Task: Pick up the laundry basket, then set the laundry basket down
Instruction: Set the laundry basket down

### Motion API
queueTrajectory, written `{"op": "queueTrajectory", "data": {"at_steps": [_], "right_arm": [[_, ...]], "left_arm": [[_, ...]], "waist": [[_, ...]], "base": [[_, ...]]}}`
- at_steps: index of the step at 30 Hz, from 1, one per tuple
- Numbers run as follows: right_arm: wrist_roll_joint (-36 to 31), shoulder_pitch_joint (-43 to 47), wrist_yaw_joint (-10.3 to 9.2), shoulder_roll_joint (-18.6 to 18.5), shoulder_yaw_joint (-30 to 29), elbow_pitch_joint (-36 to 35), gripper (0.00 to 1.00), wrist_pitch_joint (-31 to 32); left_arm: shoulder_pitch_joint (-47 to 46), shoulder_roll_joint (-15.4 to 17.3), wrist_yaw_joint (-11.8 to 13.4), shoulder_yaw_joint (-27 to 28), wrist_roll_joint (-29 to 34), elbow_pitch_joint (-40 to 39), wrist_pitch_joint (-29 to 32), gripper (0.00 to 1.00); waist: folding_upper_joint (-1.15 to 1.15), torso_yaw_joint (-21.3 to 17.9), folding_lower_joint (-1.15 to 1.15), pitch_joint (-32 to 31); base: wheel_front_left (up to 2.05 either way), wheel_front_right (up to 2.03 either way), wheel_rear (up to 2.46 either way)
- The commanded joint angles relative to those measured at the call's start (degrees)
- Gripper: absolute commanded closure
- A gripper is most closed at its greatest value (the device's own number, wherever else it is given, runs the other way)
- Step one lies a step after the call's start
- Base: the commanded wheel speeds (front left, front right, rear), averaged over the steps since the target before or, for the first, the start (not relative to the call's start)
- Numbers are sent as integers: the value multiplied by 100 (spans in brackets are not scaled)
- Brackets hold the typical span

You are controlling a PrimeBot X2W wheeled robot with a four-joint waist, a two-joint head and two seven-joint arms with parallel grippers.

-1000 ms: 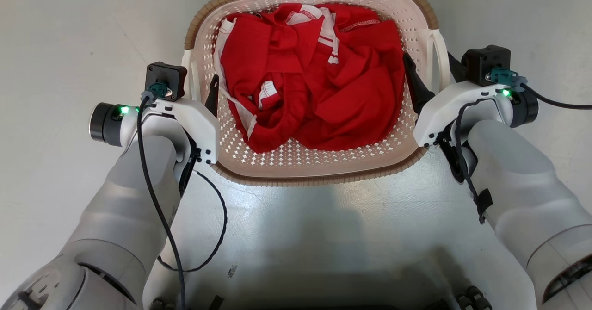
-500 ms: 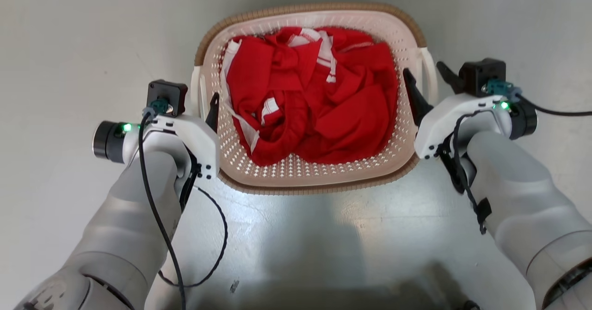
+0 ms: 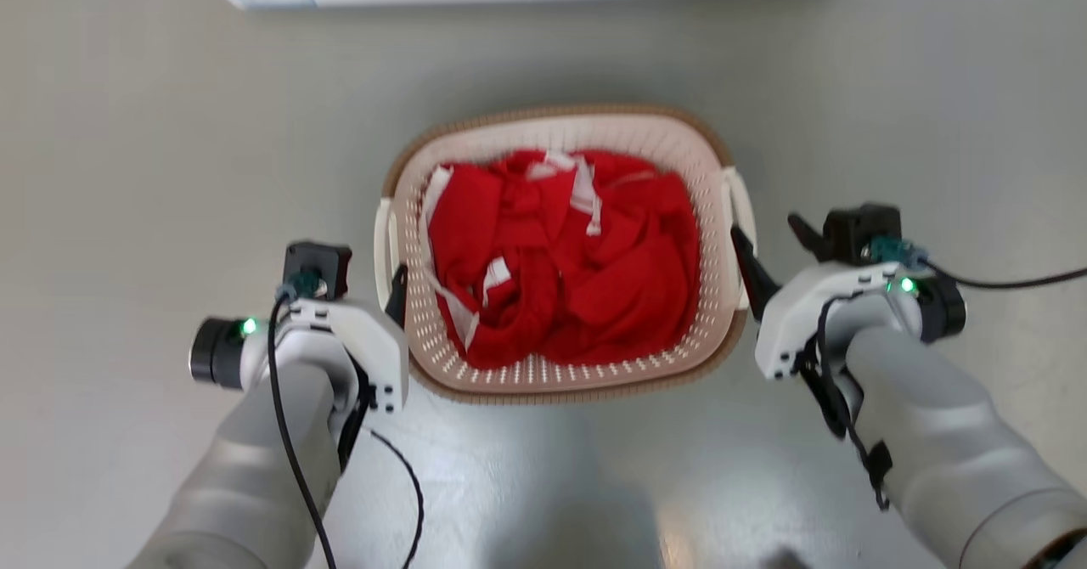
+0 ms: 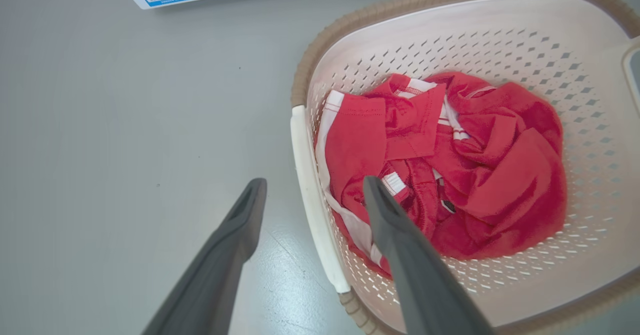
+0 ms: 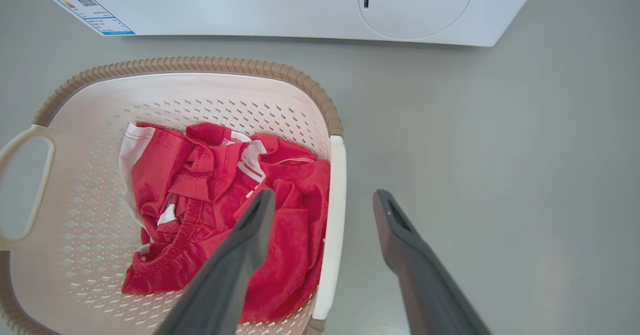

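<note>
Nearest me, at the near left corner of the laundry basket, my left gripper is spread wide and holding nothing. One finger is over the floor just outside the basket. The other is over the red clothes inside it. The white left handle runs between the two fingers, and I judge them clear of it rather than touching.

At the near right corner, my right gripper mirrors that. It is also wide open and empty, with the right handle lying between its fingers, one finger inside the wall and one outside.

That straddle is what the next move depends on. The basket's long axis runs side to side between my arms, with a handle at each short end. Neither arm is the nearer one, since each handle sits just below its own fingers and along their line. A grasp would need a short drop and a squeeze. A retreat would need a straight lift away.

The basket itself rests flat on the floor, it seems, square in front of me. Beyond its far rim, well apart from it, stands the washing machine.
</note>
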Motion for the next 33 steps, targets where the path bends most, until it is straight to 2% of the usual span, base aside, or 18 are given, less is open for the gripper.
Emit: {"op": "queueTrajectory", "data": {"at_steps": [1,11,22,33], "right_arm": [[56,365,-6,83,104,-6,0,-60],[256,897,-6,83,326,145,0,-79],[297,1297,-6,83,325,140,0,-141],[-218,1623,-6,83,-330,-179,0,-146]], "left_arm": [[193,146,57,58,-44,-49,-66,0],[863,146,178,107,-190,-295,-67,0],[1473,262,438,651,62,-888,-67,0],[2343,484,721,1486,710,-1927,-68,0]], "waist": [[0,-19,0,-383],[0,-11,0,-1490],[0,23,0,-2504],[0,3,0,-3187]], "base": [[0,0,0],[0,0,0],[0,0,0],[0,0,0]]}}
